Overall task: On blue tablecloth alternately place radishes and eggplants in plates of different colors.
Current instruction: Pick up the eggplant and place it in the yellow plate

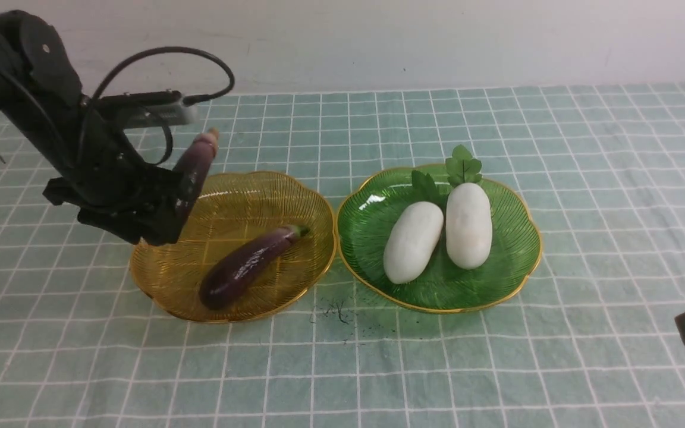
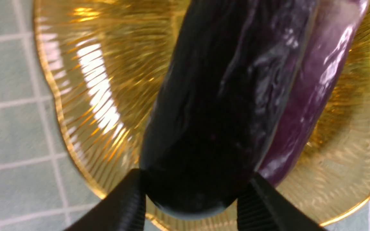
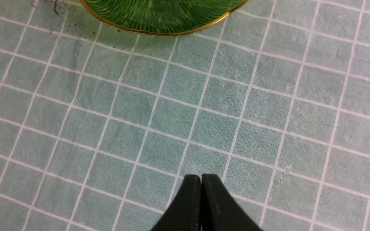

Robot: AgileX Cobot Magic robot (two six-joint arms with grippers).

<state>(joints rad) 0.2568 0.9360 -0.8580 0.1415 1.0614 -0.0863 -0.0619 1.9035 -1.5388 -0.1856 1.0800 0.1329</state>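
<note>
right gripper [image 3: 201, 177] hanging pinched together, empty, at the front right edge | glossy purple eggplant [image 1: 247, 264] lying slantwise in amber plate [image 1: 241, 199], mid-bench on blue tablecloth [image 1: 497, 368] | white radishes [image 1: 412, 241] lying paired in green plate [image 1: 512, 238] | left gripper [image 1: 167, 205] clamping second eggplant [image 1: 195, 166] over amber plate's left rim

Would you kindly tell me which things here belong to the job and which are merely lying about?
Job: held eggplant, plated eggplant, left radish, right radish, amber plate, green plate, blue tablecloth.
Lying about: dark specks on the cloth, white wall.
</note>
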